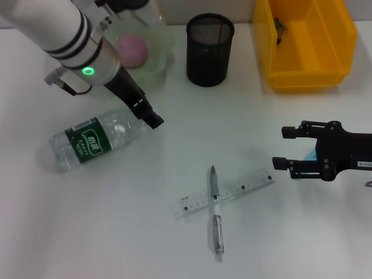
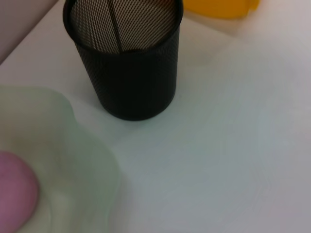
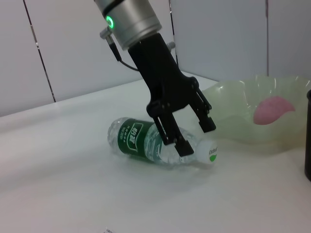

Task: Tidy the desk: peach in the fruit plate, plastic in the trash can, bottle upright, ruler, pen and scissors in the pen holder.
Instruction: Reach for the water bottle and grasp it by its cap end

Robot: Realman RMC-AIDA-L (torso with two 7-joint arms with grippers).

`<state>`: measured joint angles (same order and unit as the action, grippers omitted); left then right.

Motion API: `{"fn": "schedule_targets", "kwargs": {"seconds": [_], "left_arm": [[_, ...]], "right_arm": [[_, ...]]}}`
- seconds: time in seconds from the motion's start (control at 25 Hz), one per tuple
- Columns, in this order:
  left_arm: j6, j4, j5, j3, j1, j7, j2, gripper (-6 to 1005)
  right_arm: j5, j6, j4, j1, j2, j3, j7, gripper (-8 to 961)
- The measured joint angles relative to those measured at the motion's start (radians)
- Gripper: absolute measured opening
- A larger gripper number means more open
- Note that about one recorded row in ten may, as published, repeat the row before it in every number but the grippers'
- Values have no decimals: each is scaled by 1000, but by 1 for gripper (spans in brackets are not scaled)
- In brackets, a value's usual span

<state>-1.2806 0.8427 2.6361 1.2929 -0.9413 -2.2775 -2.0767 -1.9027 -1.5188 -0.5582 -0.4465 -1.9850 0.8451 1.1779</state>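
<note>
On the left side of the desk (image 1: 116,232) the bottle (image 1: 93,141) lies flat, with its white cap end pointing to the right. The left gripper (image 3: 193,136) hangs over that cap end with its fingers spread wide, one on each side of the neck, and they do not squeeze it yet. So the step in hand looks like standing the bottle up. Next, I think the fingers need to come down a bit more, close on the neck, and tip the bottle until it stands on its flat end. The bottle is round and could roll away, so the grip should be firm and the tipping slow. Far on the left, the peach (image 1: 133,49) already sits in the fruit plate (image 1: 165,55), so that part looks done. The pen holder (image 1: 210,50) stands in the far middle, and nothing from the desk seems to be in it yet. The trash can (image 1: 305,43) is far on the right with a small dark thing inside; I cannot tell what it is. In the near middle the pen (image 1: 215,212) lies across the ruler (image 1: 226,193), touching it. The right gripper (image 1: 289,148) waits on the right side, open, and a bit of light blue peeks out beside it, maybe the scissors, but I cannot be sure.
</note>
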Motion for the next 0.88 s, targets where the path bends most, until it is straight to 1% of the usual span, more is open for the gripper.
{"fn": "schedule_targets", "kwargs": {"seconds": [0.08, 0.24, 0.6, 0.8, 0.88], "left_arm": [[39, -33, -1, 28, -4, -1, -1, 755], [87, -83, 0, 53, -11, 0, -2, 754], [121, -116, 1, 59, -11, 15, -2, 752], [121, -117, -5, 60, -10, 28, -2, 543], [119, -117, -6, 60, -11, 33, -2, 509]], "right_arm": [[0, 0, 1, -1, 0, 0, 0, 760], [-1, 0, 0, -1, 0, 0, 0, 760], [-3, 0, 4, -3, 0, 0, 3, 760], [-3, 0, 4, -2, 0, 0, 3, 759], [-2, 0, 4, -2, 0, 0, 3, 759]]}}
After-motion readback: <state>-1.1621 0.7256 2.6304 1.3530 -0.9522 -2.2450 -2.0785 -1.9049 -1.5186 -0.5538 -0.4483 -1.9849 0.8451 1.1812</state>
